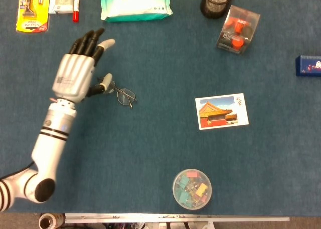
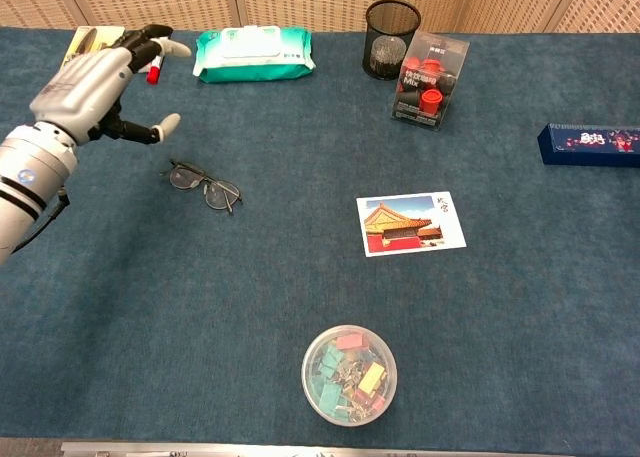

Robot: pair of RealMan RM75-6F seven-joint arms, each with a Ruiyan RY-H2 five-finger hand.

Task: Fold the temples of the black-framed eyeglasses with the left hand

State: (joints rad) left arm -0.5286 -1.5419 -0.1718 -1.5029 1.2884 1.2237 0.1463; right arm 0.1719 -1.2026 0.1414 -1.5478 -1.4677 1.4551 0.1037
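Holding: nothing; my left hand hangs above the table with its fingers stretched out and apart, the thumb stuck out sideways toward the glasses.
Fingers: wide open, touching nothing; in the chest view my left hand is plainly lifted off the cloth, with the thumb tip in the air.
Right hand: neither camera shows it.
Eyeglasses: the black-framed eyeglasses lie flat on the table just beside my thumb, apart from it; in the chest view the eyeglasses sit below and to the right of the hand.
Temples: too thin in both views for me to tell how they lie.
Far edge, my left: a yellow razor pack, a red marker and a green pack of wipes.
Far edge, middle: a black mesh pen cup and, just beside it, a clear box with red parts inside.
Right edge: a dark blue box.
Middle: a postcard of a palace, well apart from the eyeglasses.
Near edge: a round clear tub of coloured clips.
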